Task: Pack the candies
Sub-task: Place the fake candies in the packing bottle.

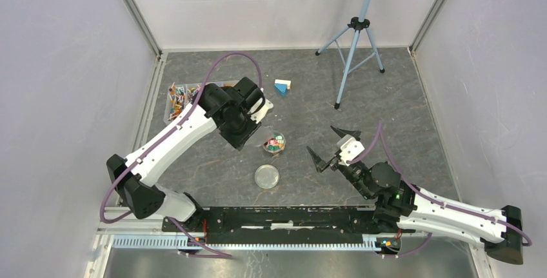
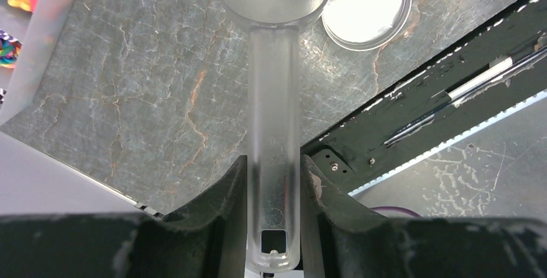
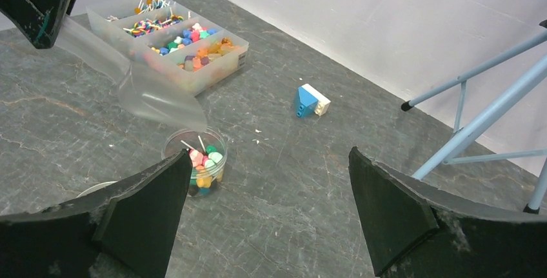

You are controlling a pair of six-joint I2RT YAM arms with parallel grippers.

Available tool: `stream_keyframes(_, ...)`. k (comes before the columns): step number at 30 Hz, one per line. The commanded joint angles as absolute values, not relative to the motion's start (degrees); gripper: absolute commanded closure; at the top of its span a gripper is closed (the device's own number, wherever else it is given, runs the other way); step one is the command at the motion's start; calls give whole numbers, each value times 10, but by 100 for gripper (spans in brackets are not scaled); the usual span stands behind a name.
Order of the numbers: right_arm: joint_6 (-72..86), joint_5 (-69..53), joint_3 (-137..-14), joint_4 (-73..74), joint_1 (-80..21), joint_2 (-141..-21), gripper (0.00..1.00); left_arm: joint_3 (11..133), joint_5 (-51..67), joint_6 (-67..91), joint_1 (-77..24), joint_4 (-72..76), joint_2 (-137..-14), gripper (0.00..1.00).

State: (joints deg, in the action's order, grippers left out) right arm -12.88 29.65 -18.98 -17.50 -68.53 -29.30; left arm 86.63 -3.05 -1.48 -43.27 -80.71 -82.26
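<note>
Top view: one jar (image 1: 265, 146), part-filled with candies (image 1: 276, 142). Its one lid (image 1: 267, 176) lies off at 6 o'clock, and one tray (image 1: 184, 86) at 10 o'clock holds more.

Left wrist: left gripper (image 2: 273, 168) is clamped on one scoop (image 2: 273, 97).

Right wrist: right gripper (image 3: 268, 162) is spread wide and empty. Filling and capping look unfinished.

Jaws clamp clear scoop (image 2: 273, 129); lid (image 2: 366, 7) beyond.

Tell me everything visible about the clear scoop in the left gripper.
The scoop is frosted, see-through plastic: a long flat handle with a small square hole near its end, widening into a rounded bowl. The left gripper is shut on the handle. From the right wrist view it slants down, bowl mouth over the jar holding candies; contact cannot be told. No candy shows inside it.
</note>
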Motion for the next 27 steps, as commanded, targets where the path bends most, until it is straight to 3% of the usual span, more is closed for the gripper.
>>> stream_keyframes(1,-119,301,-186,-199,-686,-289,2,896,-58,23,-437,-762,-783,98)
stream_keyframes(10,-92,285,-181,-203,-686,-290,2,889,-152,41,-411,-718,-752,98)
stream_keyframes(27,-75,279,-172,-200,-686,-276,2,836,-134,-29,-142,-681,-818,98)
